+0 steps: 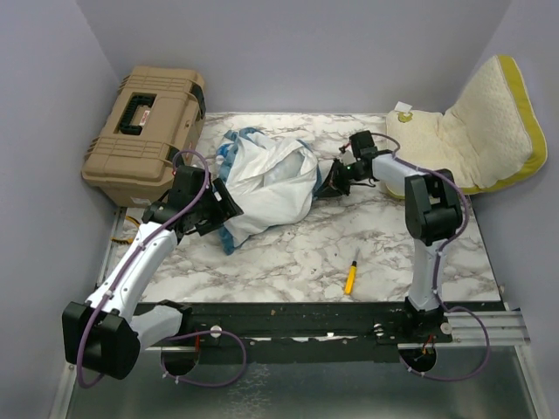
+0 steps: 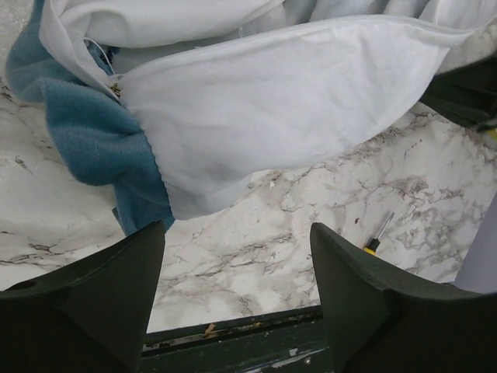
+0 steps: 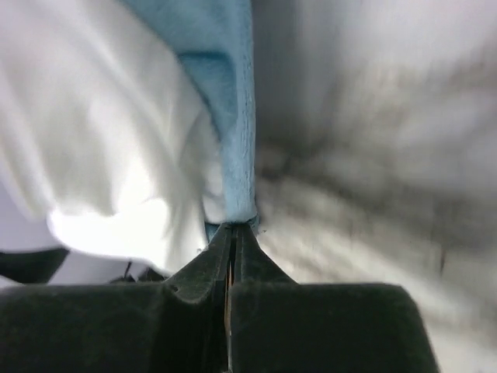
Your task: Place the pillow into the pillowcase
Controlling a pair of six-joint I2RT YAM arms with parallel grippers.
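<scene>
My right fingers [image 3: 186, 299] pinch the blue trim of the pillowcase [image 1: 272, 182]. My left fingers [image 2: 109, 287] stand spread beside its other end. The pillow [image 1: 476, 131] sits well apart.

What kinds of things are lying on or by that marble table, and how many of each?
Pillow, cream: 1
Pillowcase, white inside showing, blue trim: 1
Hard case, tan: 1
Screwdriver, yellow handle: 1
Tool, yellow-and-black handles: 1
Total: 5
</scene>
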